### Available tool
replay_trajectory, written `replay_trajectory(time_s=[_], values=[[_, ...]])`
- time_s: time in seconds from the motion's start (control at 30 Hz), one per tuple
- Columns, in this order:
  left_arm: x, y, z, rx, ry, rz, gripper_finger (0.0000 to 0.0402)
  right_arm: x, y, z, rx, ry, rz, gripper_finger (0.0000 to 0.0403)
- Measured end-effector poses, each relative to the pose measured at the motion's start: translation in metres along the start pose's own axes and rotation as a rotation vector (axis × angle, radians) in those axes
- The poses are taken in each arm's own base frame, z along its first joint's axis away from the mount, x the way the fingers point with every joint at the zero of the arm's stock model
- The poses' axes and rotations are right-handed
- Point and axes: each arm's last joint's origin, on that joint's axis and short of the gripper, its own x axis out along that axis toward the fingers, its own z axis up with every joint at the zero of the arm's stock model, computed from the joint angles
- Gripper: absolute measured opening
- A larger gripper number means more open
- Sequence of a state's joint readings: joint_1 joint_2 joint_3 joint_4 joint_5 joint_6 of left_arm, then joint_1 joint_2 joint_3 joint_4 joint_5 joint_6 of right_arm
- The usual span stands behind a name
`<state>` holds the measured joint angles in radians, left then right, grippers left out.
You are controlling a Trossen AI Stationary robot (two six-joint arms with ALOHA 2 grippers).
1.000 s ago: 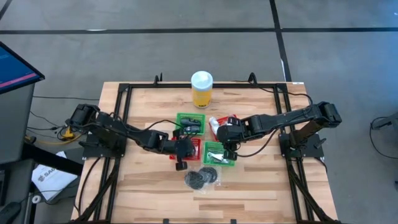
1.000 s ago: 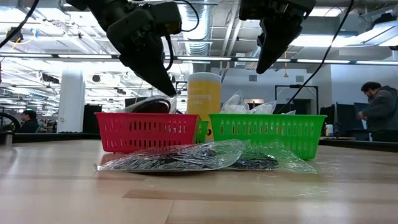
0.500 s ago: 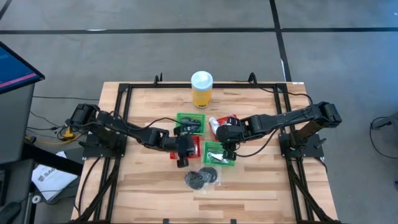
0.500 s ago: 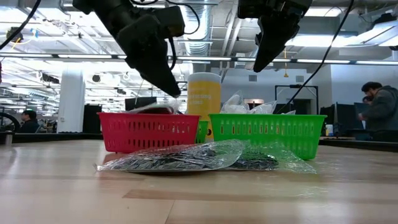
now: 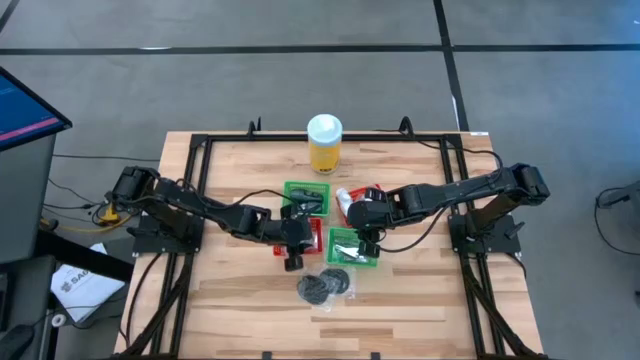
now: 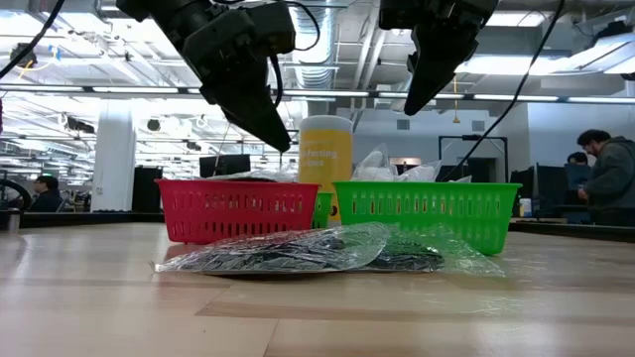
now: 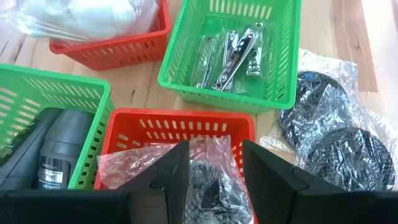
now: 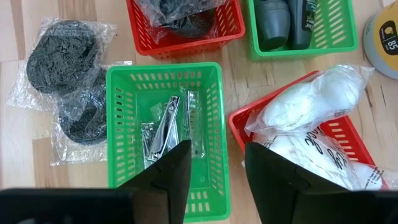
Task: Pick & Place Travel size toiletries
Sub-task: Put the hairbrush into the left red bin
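Note:
My left gripper (image 7: 214, 149) stands open just above a red basket (image 7: 180, 127) near the table's middle. In that basket lies a clear packet with a black disc (image 7: 211, 169), which shows between the fingers, apart from them. My right gripper (image 8: 217, 149) hovers open over a green basket (image 8: 165, 71) that holds silvery nail clippers (image 8: 165, 127). Two more packets of black discs (image 5: 325, 287) lie flat on the wood in front of the baskets. In the low view both grippers (image 6: 280, 139) (image 6: 417, 99) hang clear above the basket rims.
A yellow bottle with a white cap (image 5: 324, 143) stands at the far middle. A second green basket with dark containers (image 5: 306, 197) and a red basket of white packets (image 8: 311, 137) sit behind. Black frame rails (image 5: 195, 200) border the table. A person (image 6: 605, 188) stands far off.
My left gripper has opened and let go of the clear packet with the black disc. The packet has dropped from above the red basket's rim into the basket. The gripper has risen slightly above it.

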<state>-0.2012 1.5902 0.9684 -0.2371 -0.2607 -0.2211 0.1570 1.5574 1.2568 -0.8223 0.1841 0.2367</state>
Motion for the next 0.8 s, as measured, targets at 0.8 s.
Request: replay_trajectory(time_s=[0.8], values=[[-0.022,0.004,0.010,0.030,-0.086,0.019,0.0136,0.001,0.001,0.004,-0.001,-0.046,0.011,0.0135]])
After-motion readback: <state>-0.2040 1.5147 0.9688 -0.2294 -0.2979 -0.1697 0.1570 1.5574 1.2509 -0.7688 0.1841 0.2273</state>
